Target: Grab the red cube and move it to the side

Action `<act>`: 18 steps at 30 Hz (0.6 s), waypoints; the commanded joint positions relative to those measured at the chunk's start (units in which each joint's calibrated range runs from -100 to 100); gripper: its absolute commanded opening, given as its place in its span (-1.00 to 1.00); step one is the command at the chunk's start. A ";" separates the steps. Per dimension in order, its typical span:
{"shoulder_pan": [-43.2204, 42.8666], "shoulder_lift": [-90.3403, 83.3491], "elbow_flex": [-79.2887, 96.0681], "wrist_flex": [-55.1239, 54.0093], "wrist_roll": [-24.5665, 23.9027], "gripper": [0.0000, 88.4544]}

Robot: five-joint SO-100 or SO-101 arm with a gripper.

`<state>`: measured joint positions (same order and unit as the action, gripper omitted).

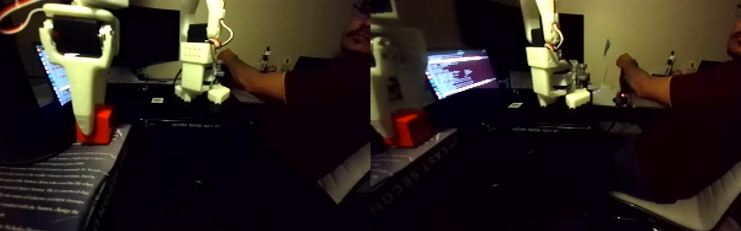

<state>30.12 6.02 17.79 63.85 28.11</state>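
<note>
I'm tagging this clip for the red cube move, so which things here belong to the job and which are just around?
Job:
- red cube, resting on a dark printed box
- gripper, its white fingers down at the cube

Just around:
- second white arm with a person's hand behind it
- laptop, lit
- chair

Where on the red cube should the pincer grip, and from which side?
Across two opposite upright faces of the red cube, coming from above: it sits flat on the printed book. The pincer is already down at it; whether it is closed is unclear.
</note>
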 commanded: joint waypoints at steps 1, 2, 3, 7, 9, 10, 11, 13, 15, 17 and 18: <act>-0.14 -0.22 -1.96 -0.42 -0.24 -0.82; -0.14 -0.13 -1.96 -0.59 -0.29 -0.82; -0.14 0.20 -1.96 -1.27 -0.40 -0.82; 0.03 2.39 -2.05 -3.80 -1.00 -0.82; 0.19 2.39 -2.50 -3.80 -1.10 -0.82; 0.19 2.39 -3.05 -3.63 -1.21 -0.82; 0.19 2.39 -3.59 -3.46 -1.21 -0.82; 0.36 2.98 -4.23 -3.38 -1.27 -0.82; 0.44 3.23 -4.50 -3.72 -1.27 -0.82; 0.44 3.31 -4.50 -3.72 -1.27 -0.82; 0.44 3.23 -4.50 -3.72 -1.21 -0.82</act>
<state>30.12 9.30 15.06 60.67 26.90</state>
